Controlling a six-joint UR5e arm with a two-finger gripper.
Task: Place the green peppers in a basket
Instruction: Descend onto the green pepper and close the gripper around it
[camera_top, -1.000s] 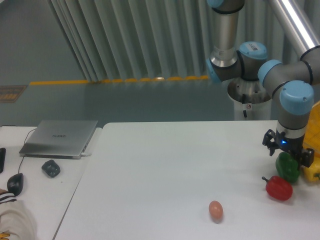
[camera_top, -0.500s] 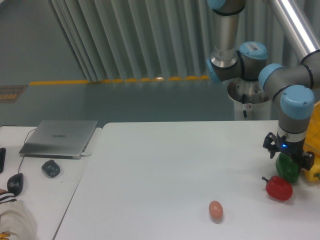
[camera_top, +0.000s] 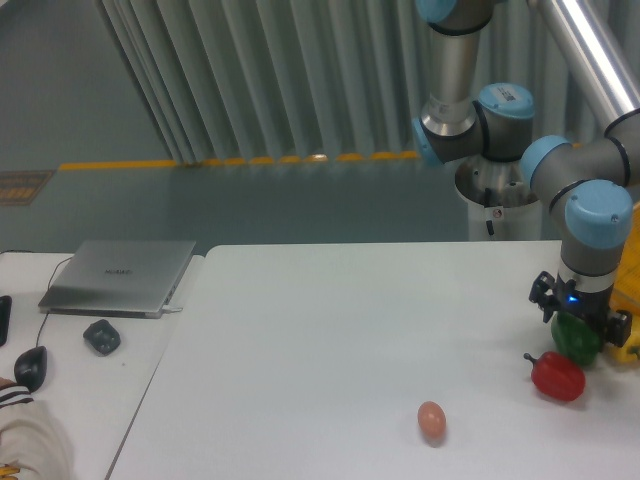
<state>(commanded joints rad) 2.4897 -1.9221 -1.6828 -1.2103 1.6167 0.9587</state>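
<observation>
gripper (camera_top: 580, 322): pointing straight down at the far right of the table, sitting on top of the green pepper. Fingers straddle the pepper's upper half, but they are open, so it does not grip, just brackets it.
green pepper (camera_top: 577, 342): glossy dark green, right under the gripper, top part hidden by the gripper body. Looks to be at table level; it is resting, not lifted.
red pepper (camera_top: 557, 376): just in front of the green pepper, touching or nearly touching it, dark stem pointing left.
yellow pepper (camera_top: 627, 350): at the right edge, just beside the green pepper, mostly cut off by the frame.
basket (camera_top: 632, 275): only a sliver of yellow lattice shows at the right edge, behind the arm's wrist. Green pepper is outside it.
arm (camera_top: 590, 215): grey links with blue joint caps, comes from the pedestal behind the table and drops vertically into the gripper.
egg (camera_top: 431, 419): brownish, alone on the white table (camera_top: 330, 340), front centre, well apart from the peppers.
side desk: closed silver laptop (camera_top: 120, 276), a dark small object (camera_top: 101, 335) in front of it, black mouse (camera_top: 30, 368) near the left edge.
</observation>
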